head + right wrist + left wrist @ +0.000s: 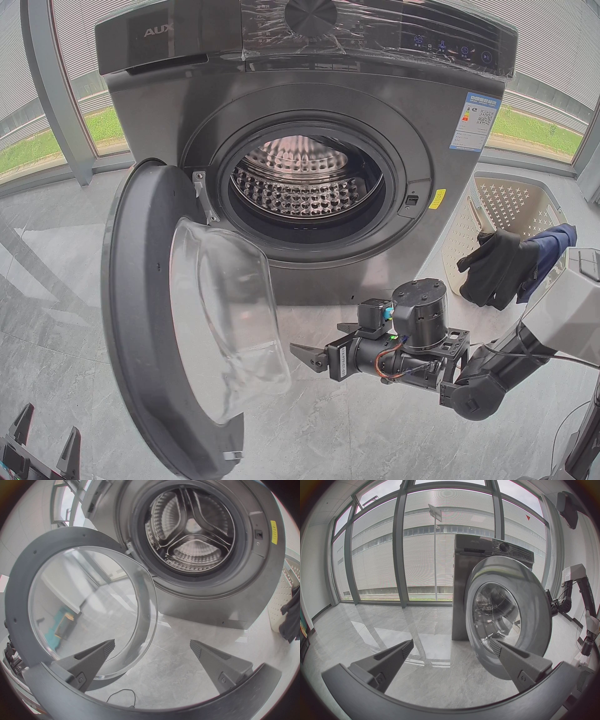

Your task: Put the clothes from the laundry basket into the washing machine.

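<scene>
black garment [499,267] and blue garment [554,242] hung over the rim of the laundry basket [500,199], just beside the washing machine [156,125] on its latch side; its drum [300,187] looked bare, its door [134,300] swung wide. the right gripper [151,645] hovered low before the machine, released and empty, like the left gripper [451,643] out beyond the door. it should probably swing to the basket, pinch the black bundle high and lift it clear of the rim

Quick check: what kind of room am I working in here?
Likely a laundry corner in a glass-walled building: a front-loading washing machine, a laundry basket with clothes beside it, tall windows behind, grey tiled floor.
</scene>
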